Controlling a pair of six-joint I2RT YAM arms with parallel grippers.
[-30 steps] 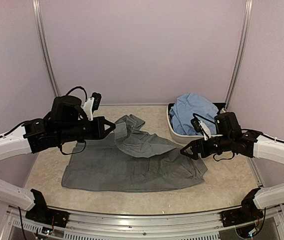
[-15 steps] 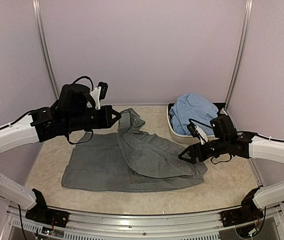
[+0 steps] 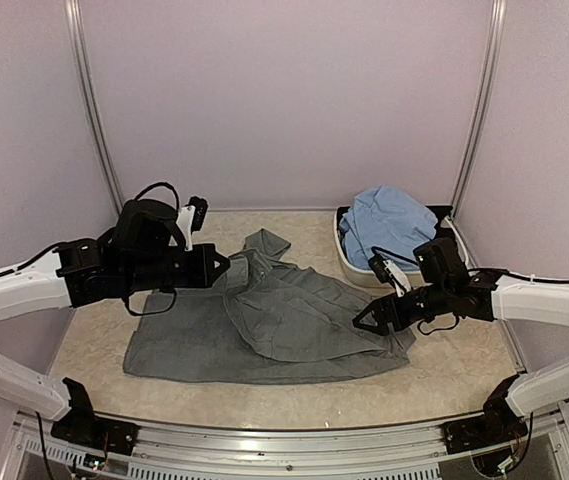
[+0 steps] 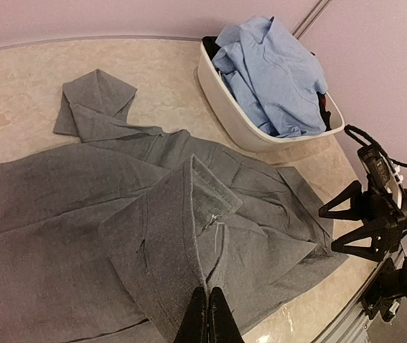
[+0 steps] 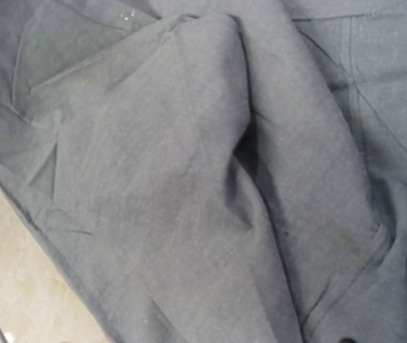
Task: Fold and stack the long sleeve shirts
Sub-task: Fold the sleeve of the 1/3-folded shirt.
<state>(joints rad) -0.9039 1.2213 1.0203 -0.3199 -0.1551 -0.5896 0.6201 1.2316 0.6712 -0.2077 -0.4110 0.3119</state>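
Left gripper (image 3: 226, 263): clenched on a raised fold of the slate grey shirt (image 3: 284, 330). The fingers (image 4: 208, 314) are pressed together with cloth pinched between them, and the fold is lifted clear of the table (image 3: 94, 320).
Right gripper (image 3: 361, 322): released, jaws spread wide with nothing between them. It hangs low over the grey shirt's right edge; contact with the cloth can't be told.
Slate grey shirt: mid-table. The near part lies flat and the middle is ridged and rumpled where it is pulled up. One narrow folded piece trails toward the back wall.
Right wrist view: almost all grey folds, with a sliver of table at lower left.
Light blue shirt (image 3: 389, 225): bunched up, heaped in the white basin (image 3: 349, 262).
White basin: back right of the table, near the grey shirt's far right corner.
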